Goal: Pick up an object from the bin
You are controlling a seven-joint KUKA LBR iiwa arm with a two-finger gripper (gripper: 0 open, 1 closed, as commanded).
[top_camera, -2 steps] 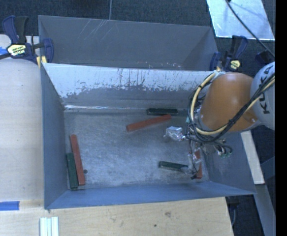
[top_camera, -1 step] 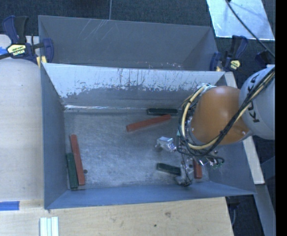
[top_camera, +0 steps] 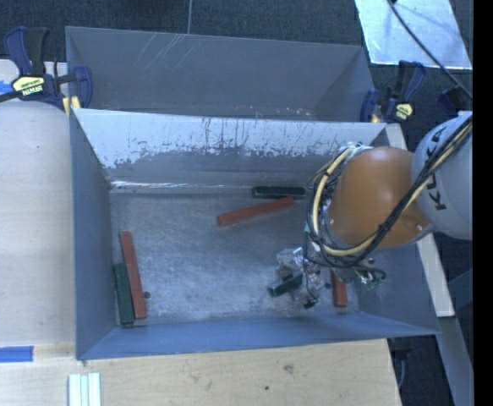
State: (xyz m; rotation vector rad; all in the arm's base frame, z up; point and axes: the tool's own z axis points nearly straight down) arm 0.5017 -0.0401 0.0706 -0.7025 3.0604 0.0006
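My gripper (top_camera: 307, 279) is low over the bin's front right corner, just below the arm's orange cover. A short orange-red block (top_camera: 339, 293) lies right beside it on its right, by the bin's right wall. A small dark piece (top_camera: 282, 288) shows at the gripper's left edge; I cannot tell whether it is a loose thing or part of the gripper. Further back, a long red-brown stick (top_camera: 255, 213) lies slanted on the floor, with a black bar (top_camera: 276, 192) behind it.
At the bin's left front, a red-brown stick (top_camera: 132, 273) and a dark green stick (top_camera: 123, 293) lie side by side along the left wall. The arm and its cables hang over the right side of the bin.
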